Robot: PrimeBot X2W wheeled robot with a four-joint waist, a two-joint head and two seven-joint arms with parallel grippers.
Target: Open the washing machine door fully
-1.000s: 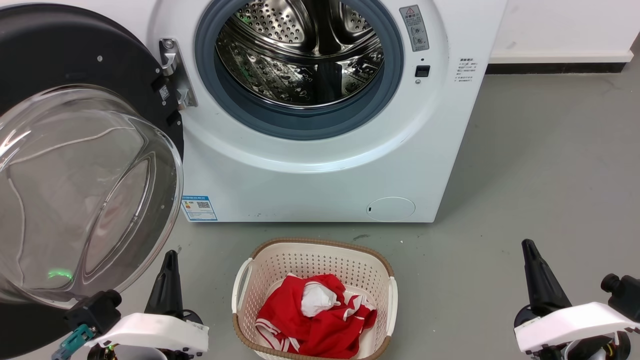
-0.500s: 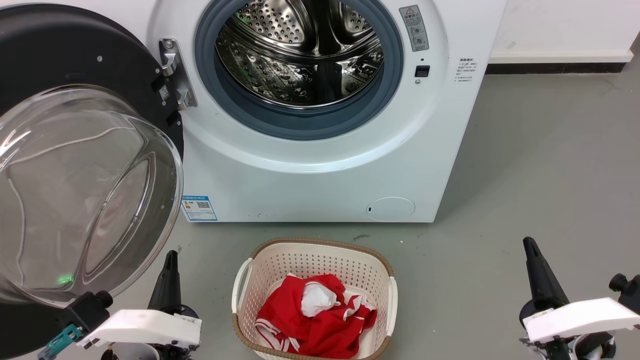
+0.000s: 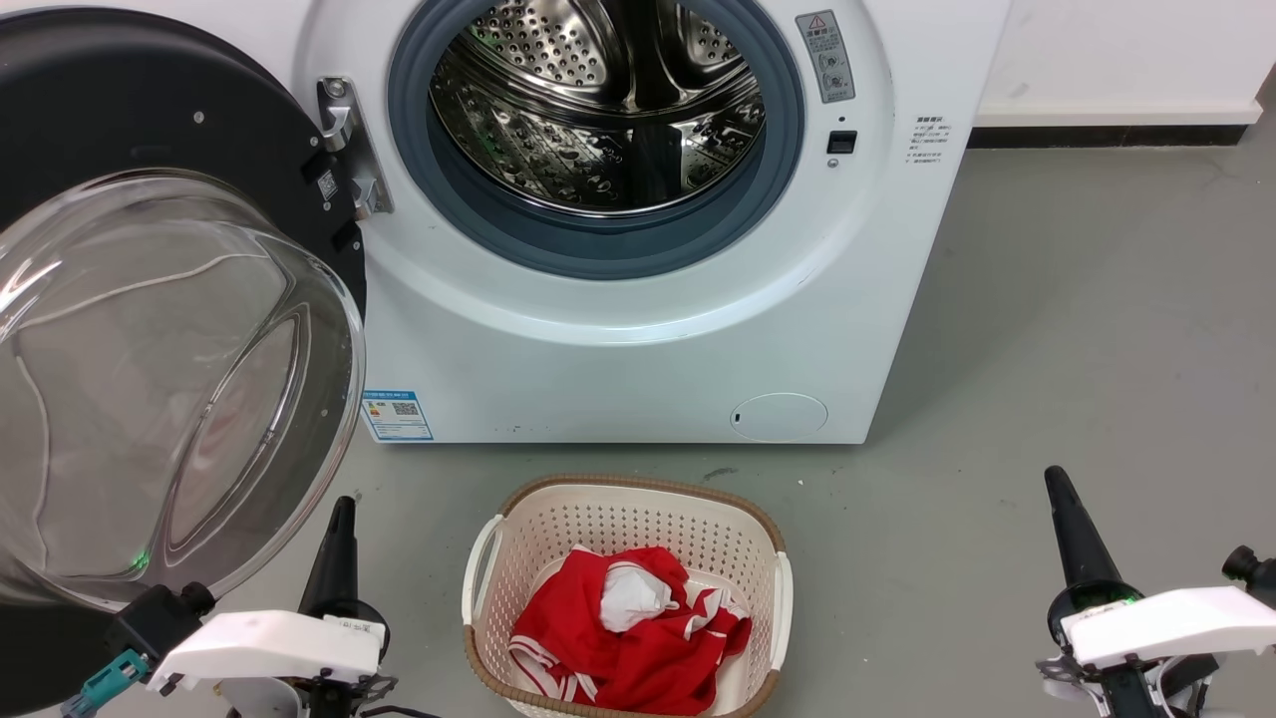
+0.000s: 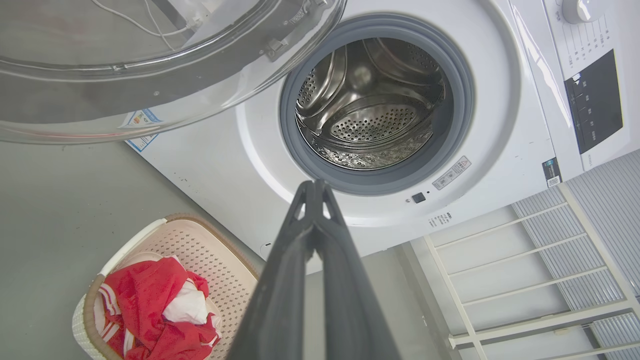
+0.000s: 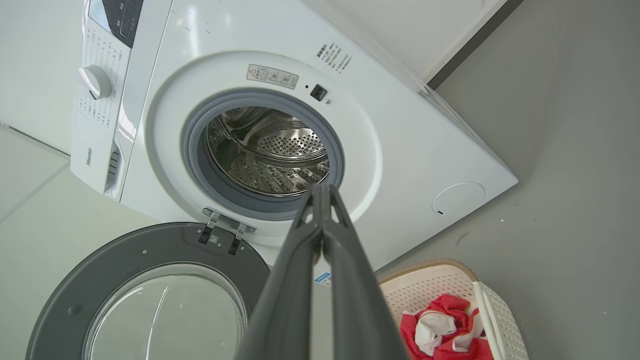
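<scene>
The white washing machine stands in front of me with its steel drum exposed. Its black door with a bulging clear glass bowl is swung wide to the left on its hinge. The door also shows in the right wrist view and in the left wrist view. My left gripper is shut and empty, low beside the glass bowl, not touching it. My right gripper is shut and empty at the lower right, away from the machine. Their closed fingers point at the drum.
A white laundry basket holding red and white clothes sits on the grey floor just in front of the machine, between my arms. A white wall with a dark skirting runs behind on the right. A white rack stands beside the machine.
Both arms have stayed at about the same height. The door, machine and basket have not moved.
</scene>
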